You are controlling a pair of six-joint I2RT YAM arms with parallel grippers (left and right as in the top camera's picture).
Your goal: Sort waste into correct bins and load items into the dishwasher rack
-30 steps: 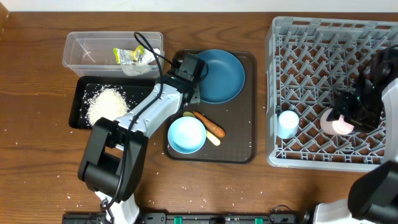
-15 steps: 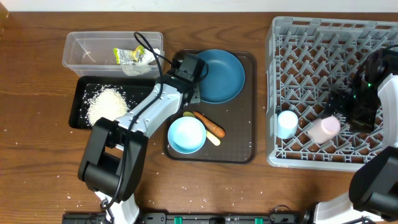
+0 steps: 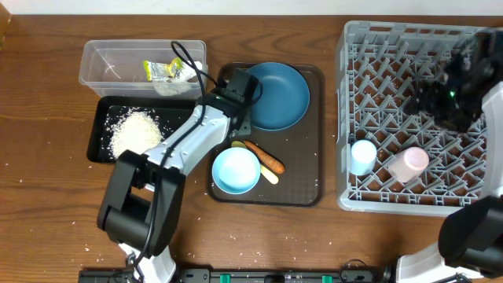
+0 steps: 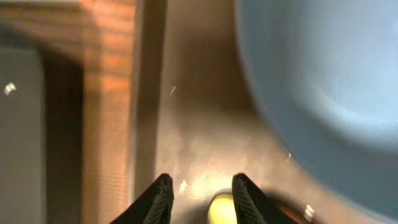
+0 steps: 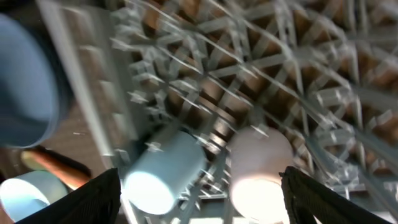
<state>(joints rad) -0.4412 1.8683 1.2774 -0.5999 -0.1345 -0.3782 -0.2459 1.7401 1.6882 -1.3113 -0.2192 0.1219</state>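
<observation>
The grey dishwasher rack (image 3: 416, 47) stands at the right. A blue cup (image 3: 363, 156) and a pink-and-white cup (image 3: 409, 163) lie in its front part. My right gripper (image 3: 431, 93) hovers above the rack, wide open and empty; its wrist view (image 5: 199, 202) shows both cups (image 5: 165, 180) (image 5: 258, 168) below it. My left gripper (image 3: 243, 123) is open, low over the brown tray beside the blue plate (image 3: 279, 94). The pale yellow spoon's end (image 4: 221, 210) shows between its fingers (image 4: 202, 196). The light blue bowl (image 3: 236, 170) and carrot piece (image 3: 267, 159) lie on that tray.
The clear tub (image 3: 102, 63) at the back left holds the crumpled wrapper (image 3: 163, 71). The black tray (image 3: 102, 118) in front of it holds a heap of rice (image 3: 135, 132). The brown serving tray (image 3: 302, 177) lies mid-table. Loose rice grains dot the black tray around the heap.
My right gripper let go of the pink-and-white cup, which now lies on its side in the rack, and rose away toward the back. The left arm has not moved.
</observation>
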